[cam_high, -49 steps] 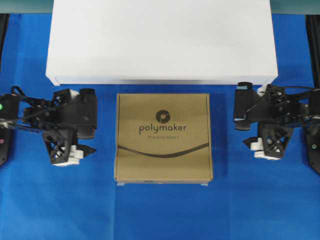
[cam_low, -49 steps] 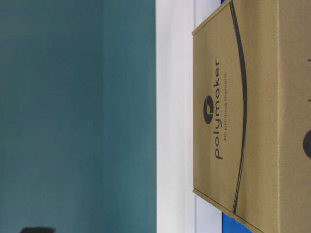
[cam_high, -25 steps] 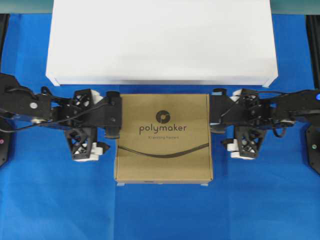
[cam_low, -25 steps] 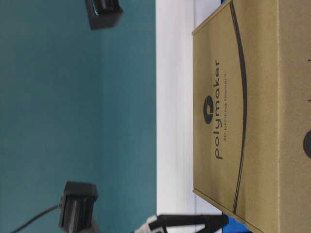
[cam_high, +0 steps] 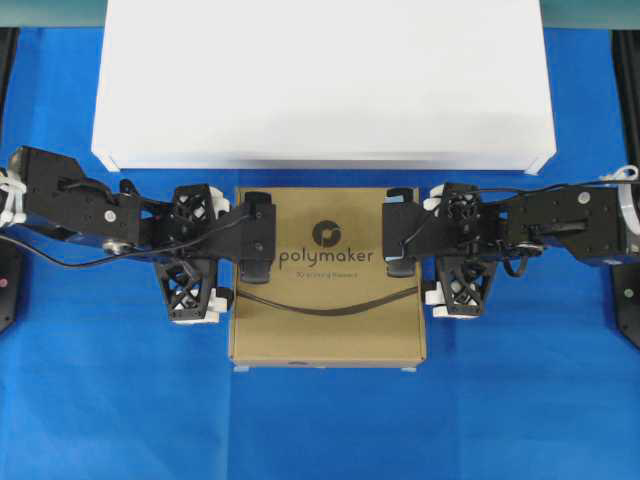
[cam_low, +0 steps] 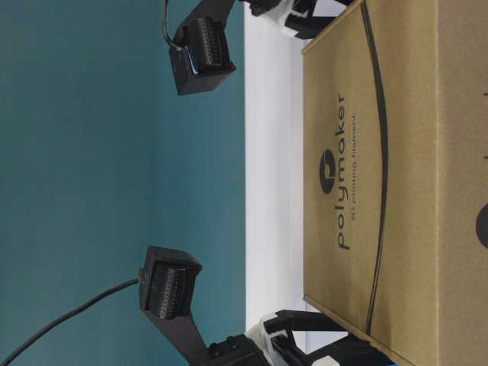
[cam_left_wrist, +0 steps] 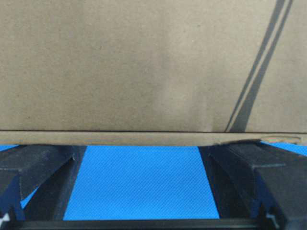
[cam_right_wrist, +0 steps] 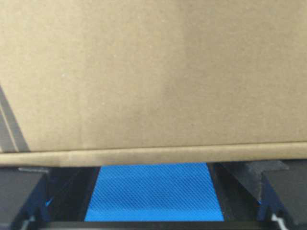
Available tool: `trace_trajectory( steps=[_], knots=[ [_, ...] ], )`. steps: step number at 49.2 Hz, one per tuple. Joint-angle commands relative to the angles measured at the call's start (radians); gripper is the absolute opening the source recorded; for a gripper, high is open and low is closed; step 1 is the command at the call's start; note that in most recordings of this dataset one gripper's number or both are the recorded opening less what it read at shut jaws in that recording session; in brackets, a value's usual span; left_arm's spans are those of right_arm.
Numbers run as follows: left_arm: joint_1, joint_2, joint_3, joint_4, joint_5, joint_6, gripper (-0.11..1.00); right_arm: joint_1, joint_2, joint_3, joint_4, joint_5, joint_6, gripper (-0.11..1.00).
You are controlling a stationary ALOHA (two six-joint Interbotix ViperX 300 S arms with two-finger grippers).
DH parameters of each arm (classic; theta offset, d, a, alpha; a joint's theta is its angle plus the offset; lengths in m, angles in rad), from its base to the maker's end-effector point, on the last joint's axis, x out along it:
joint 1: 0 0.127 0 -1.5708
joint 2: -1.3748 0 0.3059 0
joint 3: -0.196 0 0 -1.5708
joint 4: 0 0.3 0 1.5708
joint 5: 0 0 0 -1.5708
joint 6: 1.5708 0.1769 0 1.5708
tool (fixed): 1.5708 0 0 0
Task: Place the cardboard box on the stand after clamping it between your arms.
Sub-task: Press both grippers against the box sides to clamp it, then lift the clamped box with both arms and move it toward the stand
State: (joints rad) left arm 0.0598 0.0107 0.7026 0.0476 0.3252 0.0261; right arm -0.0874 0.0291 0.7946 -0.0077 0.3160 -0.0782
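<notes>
Both arms moved inward, cardboard box (cam_high: 328,275) between open jaws

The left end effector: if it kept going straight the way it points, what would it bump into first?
Most likely the cardboard box. The left end effector points at the box's side, its open fingers close to that edge; whether they already touch is unclear.

blue cloth (cam_high: 320,420) covers table; teal wall (cam_low: 114,152) behind.
</notes>
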Motion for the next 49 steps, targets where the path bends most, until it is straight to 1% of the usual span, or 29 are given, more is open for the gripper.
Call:
trace_trajectory(
  steps=[1,14,23,27,31,35,44,49],
  knots=[
    [-0.002,-0.002,-0.023,0.002,-0.018,0.003,0.86,0.003,-0.003,-0.040,0.002,-0.037,0.002,0.99],
    [-0.002,-0.003,-0.038,0.003,-0.017,0.002,0.86,-0.003,-0.005,-0.046,0.002,-0.043,0.003,0.99],
    [0.002,-0.034,-0.083,0.002,-0.003,0.000,0.86,-0.005,-0.041,-0.077,0.014,-0.031,0.009,0.99],
    [0.002,-0.057,-0.114,0.002,0.038,-0.002,0.86,-0.005,-0.074,-0.097,0.025,-0.009,0.009,0.99],
    [0.002,-0.089,-0.166,0.002,0.112,-0.009,0.86,-0.005,-0.118,-0.130,0.038,0.049,0.011,0.99],
    [0.002,-0.121,-0.224,0.002,0.202,-0.009,0.86,-0.005,-0.167,-0.176,0.044,0.132,0.011,0.99],
    [0.006,-0.167,-0.351,0.002,0.357,0.002,0.86,-0.008,-0.265,-0.293,0.044,0.334,0.008,0.99],
    [0.011,-0.183,-0.423,0.002,0.430,0.002,0.86,-0.009,-0.285,-0.350,0.044,0.423,0.008,0.99]
  ],
)
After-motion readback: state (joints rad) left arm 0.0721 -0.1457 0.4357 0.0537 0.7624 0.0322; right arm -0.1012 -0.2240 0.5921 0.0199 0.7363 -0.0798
